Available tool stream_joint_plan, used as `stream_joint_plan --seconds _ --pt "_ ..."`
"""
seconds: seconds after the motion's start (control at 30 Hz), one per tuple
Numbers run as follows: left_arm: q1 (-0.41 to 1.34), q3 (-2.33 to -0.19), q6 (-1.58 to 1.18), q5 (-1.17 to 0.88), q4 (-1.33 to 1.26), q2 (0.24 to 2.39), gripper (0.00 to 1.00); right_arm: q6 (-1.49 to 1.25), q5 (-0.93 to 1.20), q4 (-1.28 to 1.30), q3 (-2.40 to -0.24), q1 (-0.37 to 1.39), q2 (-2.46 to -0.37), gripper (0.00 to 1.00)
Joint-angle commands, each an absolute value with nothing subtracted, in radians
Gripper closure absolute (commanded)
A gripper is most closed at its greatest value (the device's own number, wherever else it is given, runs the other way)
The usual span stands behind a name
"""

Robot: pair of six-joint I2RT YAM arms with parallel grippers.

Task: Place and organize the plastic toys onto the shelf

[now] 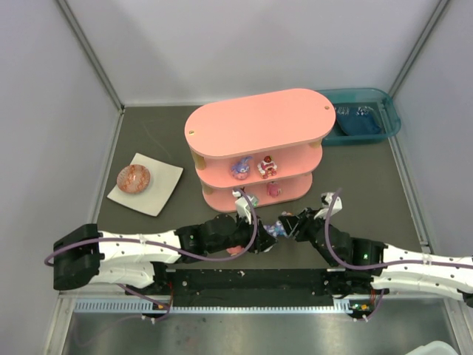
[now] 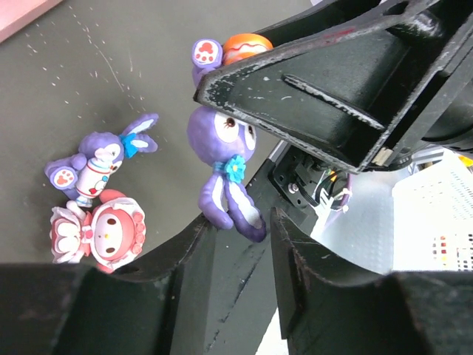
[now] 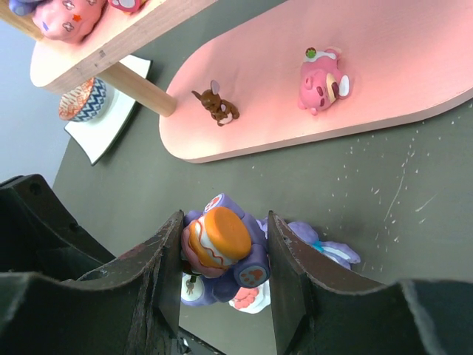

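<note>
**Purple figurine pinched mid-air, just near of the shelf**

The right gripper (image 3: 225, 222) is clamped on the purple figurine (image 3: 219, 242), with a pad on either side of its body by the orange egg. The toy hangs over the table (image 1: 369, 185), about the middle of the scene, on the near side of the pink shelf (image 1: 259, 122). The left gripper (image 2: 240, 222) stands part-way apart with the toy's ears at the mouth of its gap. Whether it actually pinches them cannot be told.

As a judgement, the toy is hard glossy plastic: very light, stiff and slippery (the rounded body gives the pads little flat surface to bite on). The broad head or the trunk looks the safest hold, since the thin ears and legs could slip out or snap. Two more toys, a purple bunny (image 2: 92, 164) and a pink-and-red figure (image 2: 96, 233), lie close together on the table.

No brand or readable writing shows, only a paw print on the figurine's foot. A white sheet (image 2: 436, 214) carries marks too small to read.
</note>
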State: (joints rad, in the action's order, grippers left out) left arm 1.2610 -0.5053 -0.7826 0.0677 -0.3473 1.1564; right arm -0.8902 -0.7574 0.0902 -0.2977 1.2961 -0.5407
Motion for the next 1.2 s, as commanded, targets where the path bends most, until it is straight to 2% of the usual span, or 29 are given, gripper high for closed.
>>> stream_joint_plan --seconds 0.0,0.33,0.47,0.5,0.57,0.67,0.7,0.87,1.03,1.13,1.17 --pt "1.252 -0.531 -0.781 0.068 -0.433 1.173 0.62 -0.894 -0.744 0.048 -0.336 1.310 -0.511 1.00" --pt "1.236 -0.532 -0.787 0.066 -0.457 1.184 0.76 -0.882 -0.690 0.043 -0.321 1.310 -0.482 1.00" --pt "1.227 -0.529 -0.788 0.069 -0.459 1.175 0.85 -0.862 -0.669 0.029 -0.308 1.312 -0.457 1.00" --pt "1.226 -0.526 -0.790 0.069 -0.459 1.174 0.91 -0.858 -0.666 0.028 -0.307 1.312 -0.453 1.00" --pt "1.221 -0.526 -0.792 0.066 -0.457 1.167 0.93 -0.856 -0.666 0.032 -0.305 1.312 -0.449 1.00" --pt "1.213 -0.525 -0.796 0.063 -0.459 1.166 0.78 -0.850 -0.661 0.034 -0.305 1.312 -0.448 1.00" --pt "1.212 -0.526 -0.799 0.058 -0.460 1.164 0.69 -0.848 -0.658 0.031 -0.305 1.312 -0.448 1.00" --pt "1.207 -0.525 -0.805 0.057 -0.468 1.149 0.52 -0.845 -0.652 0.029 -0.302 1.312 -0.446 1.00" --pt "1.197 -0.522 -0.811 0.055 -0.469 1.146 0.50 -0.844 -0.647 0.028 -0.301 1.312 -0.437 1.00" --pt "1.193 -0.514 -0.816 0.051 -0.476 1.146 0.58 -0.838 -0.647 0.029 -0.301 1.312 -0.430 1.00" --pt "1.192 -0.512 -0.816 0.049 -0.483 1.149 0.64 -0.838 -0.650 0.031 -0.301 1.312 -0.425 1.00"
